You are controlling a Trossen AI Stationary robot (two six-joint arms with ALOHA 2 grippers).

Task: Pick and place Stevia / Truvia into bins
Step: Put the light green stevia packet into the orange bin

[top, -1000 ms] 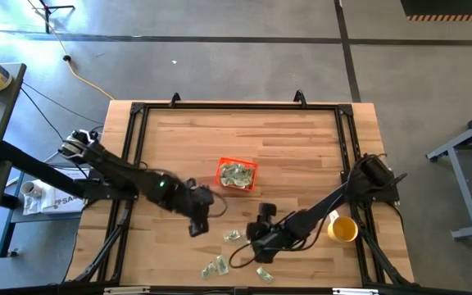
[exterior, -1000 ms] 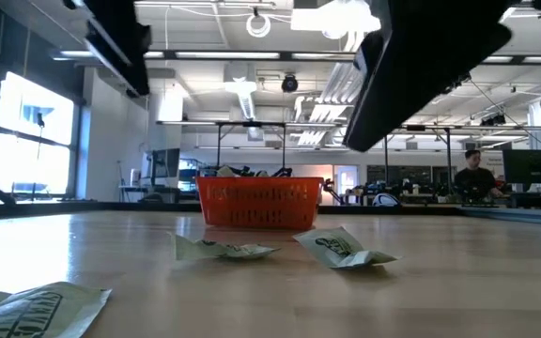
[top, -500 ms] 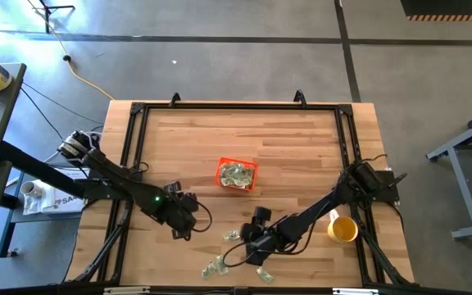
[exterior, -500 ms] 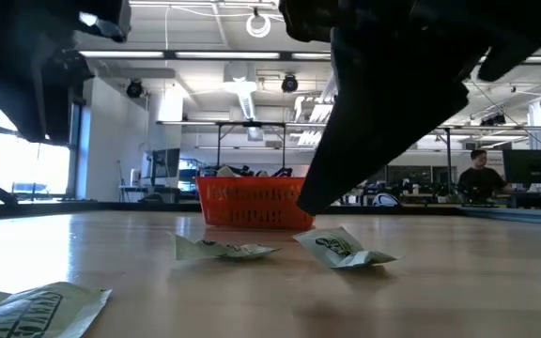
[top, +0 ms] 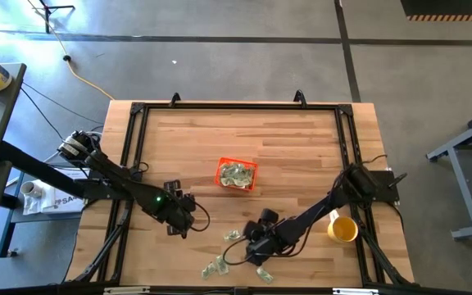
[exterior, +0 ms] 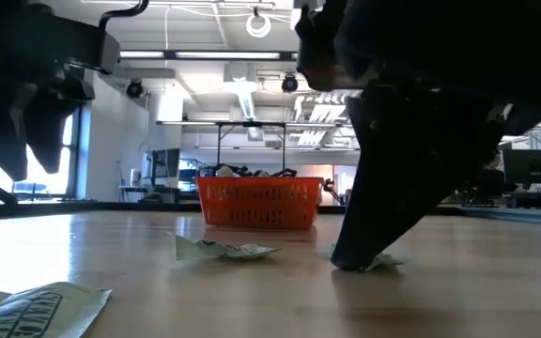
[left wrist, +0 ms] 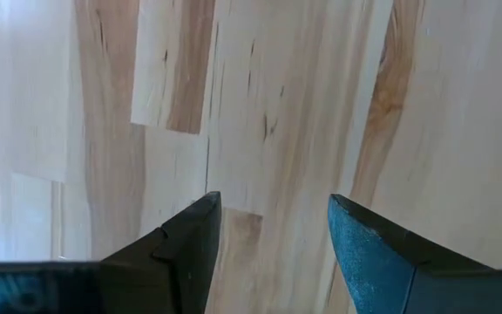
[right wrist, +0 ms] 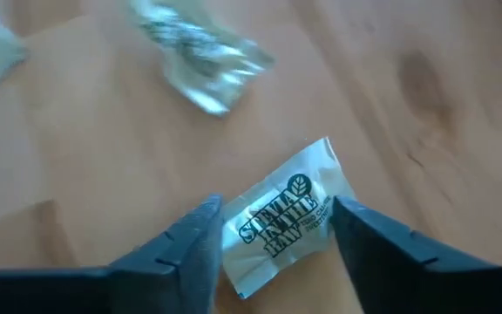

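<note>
Butcher-block wood fills the table [top: 301,147] inside a black frame, with grey concrete floor all round it in the high view.

One Stevia sachet [right wrist: 284,217] lies flat on the wood directly between the fingers of the right gripper [right wrist: 273,240], which stand spread on either side of it with the sachet reaching both fingertips, gripping nothing. In the low view the dark fingertips reach down to the tabletop at that sachet [exterior: 378,260]. Its long axis runs diagonally across the gap between the fingers, printed side up. A second, crumpled sachet [right wrist: 200,52] lies a little beyond it, apart from the first. In the high view the right gripper [top: 256,242] sits low over the front middle of the table, with loose sachets [top: 215,266] scattered near it toward the front edge and one more [top: 233,236] just beside it.

The orange bin [top: 236,174] stands near the table's centre, well apart from the gripper, already holding a heap of sachets. Bare wood lies open between the bin and the gripper.

The left gripper [top: 175,223] hangs over bare wood on the left side, its fingers [left wrist: 190,240] parted and empty. A yellow cup [top: 342,229] stands near the right edge, beside the right arm
</note>
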